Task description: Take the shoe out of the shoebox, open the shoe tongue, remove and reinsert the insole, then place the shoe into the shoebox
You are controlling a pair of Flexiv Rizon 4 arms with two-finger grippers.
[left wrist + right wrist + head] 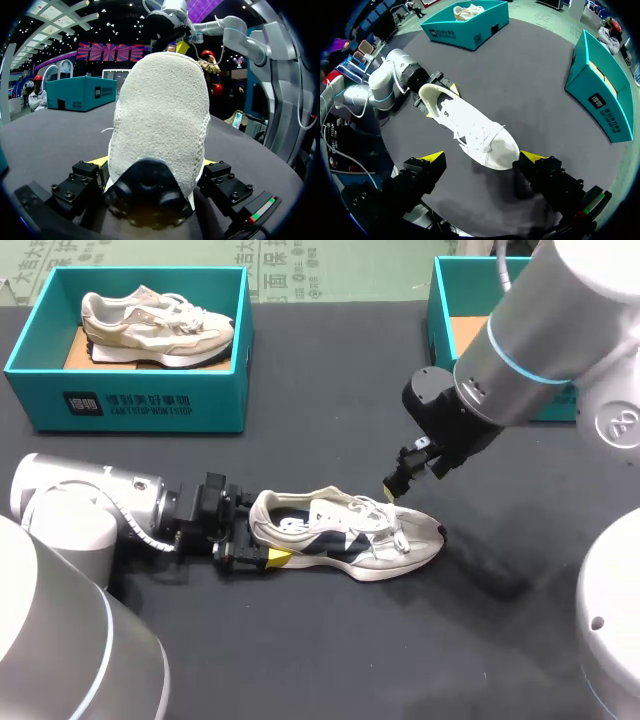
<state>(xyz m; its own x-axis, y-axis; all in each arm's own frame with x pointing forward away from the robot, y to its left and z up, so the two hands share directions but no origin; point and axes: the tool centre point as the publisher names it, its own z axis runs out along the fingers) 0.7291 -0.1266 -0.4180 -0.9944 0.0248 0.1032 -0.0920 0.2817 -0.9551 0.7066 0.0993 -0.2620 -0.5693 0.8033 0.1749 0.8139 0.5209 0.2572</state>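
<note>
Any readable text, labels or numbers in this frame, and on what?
On the left shoebox, front wall: white logo and two lines of print, too small to read.
On the right shoebox, side wall: white print, too blurred to read.
On the shoe: a side mark, no legible letters.

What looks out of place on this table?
Nothing looks damaged or spilled. One shoe stands upright on the table, outside any box, heel clamped in the left gripper, the open right gripper above its laces. A second shoe sits neatly in the left shoebox.
</note>
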